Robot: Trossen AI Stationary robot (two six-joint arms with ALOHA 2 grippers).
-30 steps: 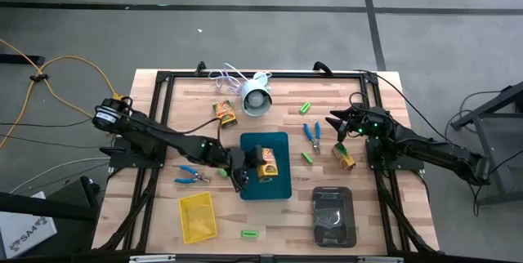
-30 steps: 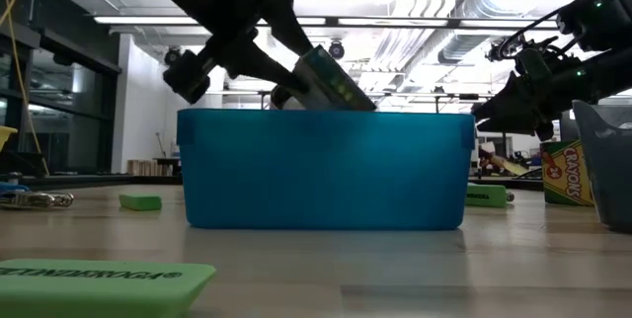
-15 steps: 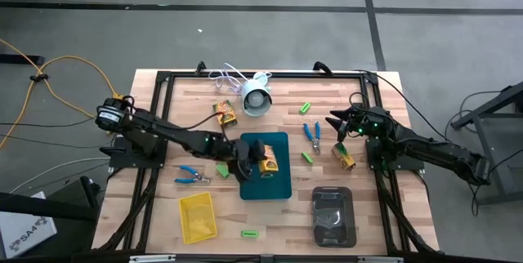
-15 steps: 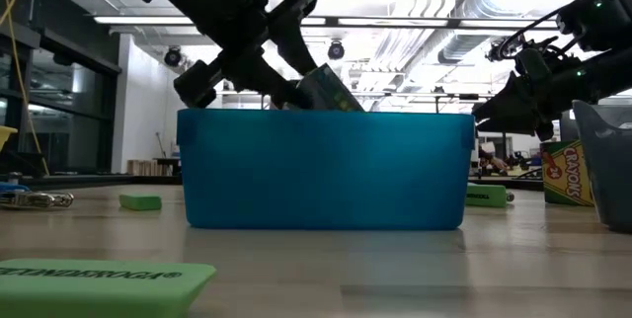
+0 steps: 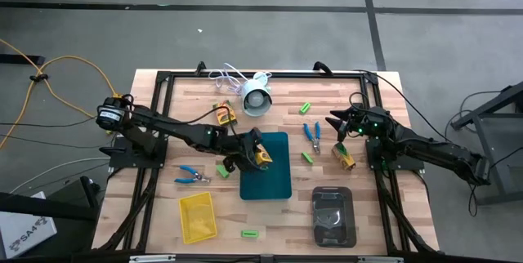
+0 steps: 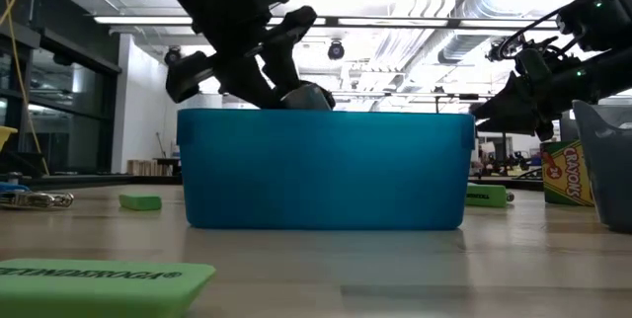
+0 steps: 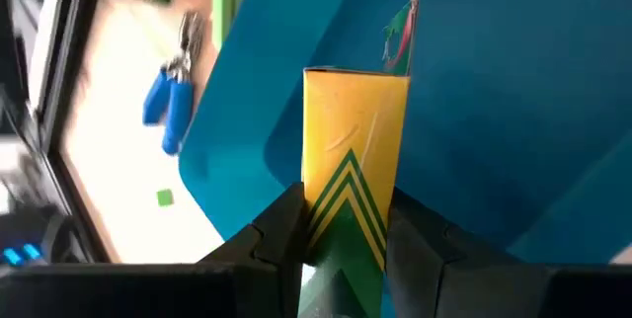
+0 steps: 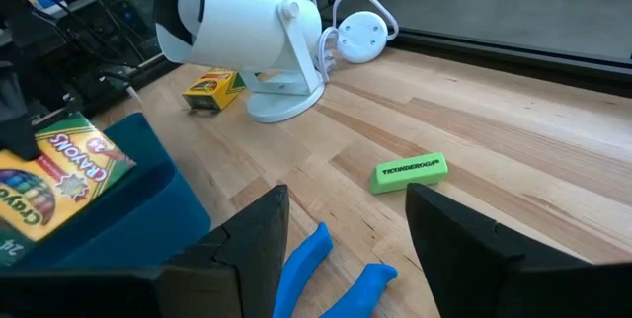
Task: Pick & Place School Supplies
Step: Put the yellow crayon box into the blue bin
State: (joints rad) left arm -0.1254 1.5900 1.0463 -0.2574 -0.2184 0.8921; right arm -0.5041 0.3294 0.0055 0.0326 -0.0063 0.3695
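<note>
**A:** Where is the crayon box being handled?

**B:** The yellow crayon box (image 7: 354, 150) is clamped between the fingers of the left end effector (image 5: 252, 153), over the left rim of the teal tray (image 5: 274, 183) at the middle of the counter (image 5: 368, 214). In the left wrist view the box is held tilted above the tray's blue floor. In the low view only its top edge shows above the tray wall.

**A:** What else lies near it?

**B:** A second crayon box (image 5: 225, 113) lies behind the tray, beside the white round device (image 5: 257, 98) with its cable. A third crayon box (image 5: 344, 156) stands to the right of the tray. Blue-handled pliers (image 5: 312, 135) lie between the tray and that box, with a green eraser (image 5: 307, 157) just beside them and another green eraser (image 5: 306, 108) further back. More blue-handled pliers (image 5: 191, 174) lie on the left, a green block (image 5: 221, 169) sits by the tray's left edge, and one green block (image 5: 249, 234) lies near the front.

**A:** And the other arm?

**B:** The right end effector (image 5: 337, 124) hovers near the third crayon box, its fingers partly open and holding nothing. A yellow tray (image 5: 198, 216) sits front left, a dark grey tray (image 5: 333, 216) front right.
</note>
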